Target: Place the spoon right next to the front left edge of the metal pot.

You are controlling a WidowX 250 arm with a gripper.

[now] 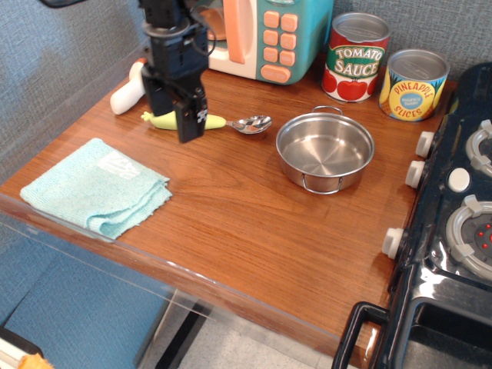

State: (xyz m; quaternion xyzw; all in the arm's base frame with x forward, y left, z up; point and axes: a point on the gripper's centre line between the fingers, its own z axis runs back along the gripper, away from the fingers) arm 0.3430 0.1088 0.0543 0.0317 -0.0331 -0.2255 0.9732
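Over spoon [234, 122] handle, gripper [176, 110] w/ jaws apart hides its middle.

We see our gripper [175, 115], its fingers spread, hanging over the yellow-green handle of the spoon [231, 122], which lies on the tabletop [246, 207] left of the metal pot [324, 151] and apart from it, with a folded blue cloth [96, 186] near the front left edge
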